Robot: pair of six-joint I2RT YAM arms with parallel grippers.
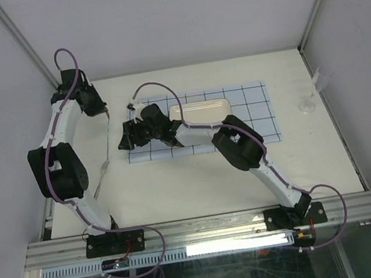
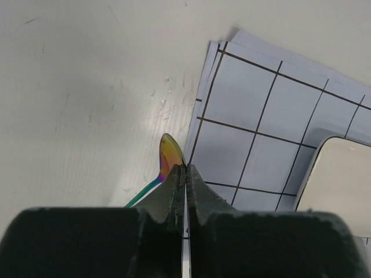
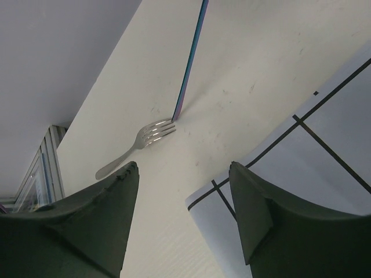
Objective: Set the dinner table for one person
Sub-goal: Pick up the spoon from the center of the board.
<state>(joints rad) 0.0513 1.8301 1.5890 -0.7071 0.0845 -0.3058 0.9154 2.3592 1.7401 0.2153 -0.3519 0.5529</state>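
Where the overhead view takes in the whole rig, we note the dinner table (image 1: 198, 179) as the broad cream top that fills the space between the grey walls, with both arm bases bolted at its near rail. A pale-blue gridded cloth (image 1: 251, 111) lies flat on its far middle, and a white rectangular plate (image 1: 198, 109) sits on the cloth.

Left gripper (image 2: 185, 168): jaws pressed together on a thin iridescent piece of cutlery (image 1: 107, 140) (knife or spoon, we cannot tell). The piece hangs steeply from the fingers. In the right wrist view its lower end comes down at, or just off, the tabletop, just beside the tines of a plain steel fork (image 3: 136, 145). The fork lies flat on the bare table, left of the cloth and apart from it.

Right gripper (image 3: 182, 168): jaws spread, nothing between them. It hovers over the left edge of the cloth, and its camera shows a cloth corner and bare table beneath.

A small clear glass (image 1: 306, 104) stands on the table to the right of the cloth, near the right rail.
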